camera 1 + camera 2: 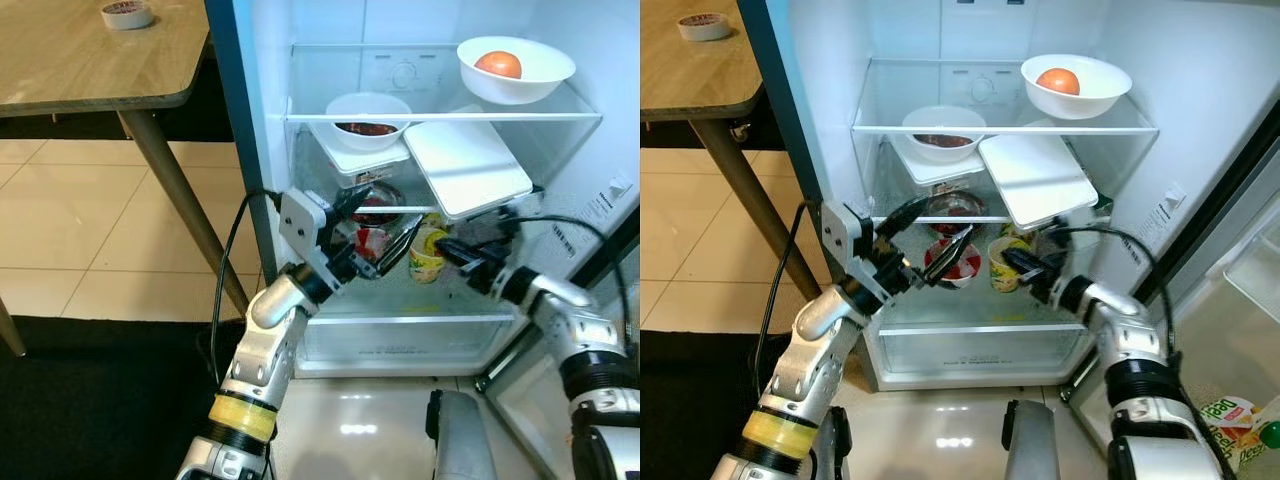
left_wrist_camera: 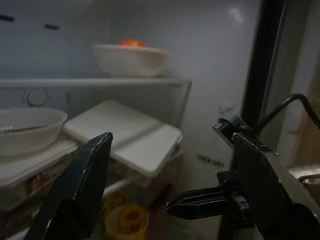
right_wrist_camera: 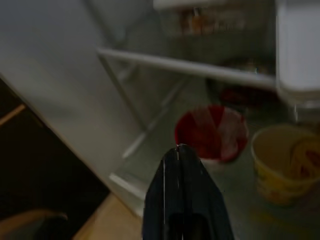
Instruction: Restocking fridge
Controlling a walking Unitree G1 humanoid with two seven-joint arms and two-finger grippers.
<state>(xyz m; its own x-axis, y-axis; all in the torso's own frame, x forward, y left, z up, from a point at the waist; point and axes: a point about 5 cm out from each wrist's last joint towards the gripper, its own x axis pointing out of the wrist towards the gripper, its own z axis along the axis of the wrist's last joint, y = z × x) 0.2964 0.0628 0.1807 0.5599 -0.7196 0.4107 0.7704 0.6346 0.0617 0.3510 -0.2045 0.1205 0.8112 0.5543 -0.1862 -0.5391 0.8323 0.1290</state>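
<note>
Two white bowls are counted in the fridge (image 1: 1200, 90): one (image 1: 1076, 86) on the top shelf with a single orange fruit (image 1: 1058, 80) in it, one (image 1: 943, 131) below holding something dark. Two flat white boxes are seen, one (image 1: 1038, 178) tilted, one (image 1: 940, 165) under the lower bowl. Two cups are counted on the lower shelf, one red (image 1: 954, 263), one yellow (image 1: 1006, 262). One dark dish (image 1: 958, 208) is seen behind them. One tape roll (image 1: 706, 25) lies on the one table (image 1: 700, 85). Two claws are counted, left (image 1: 940, 246) and right (image 1: 1022, 262).
</note>
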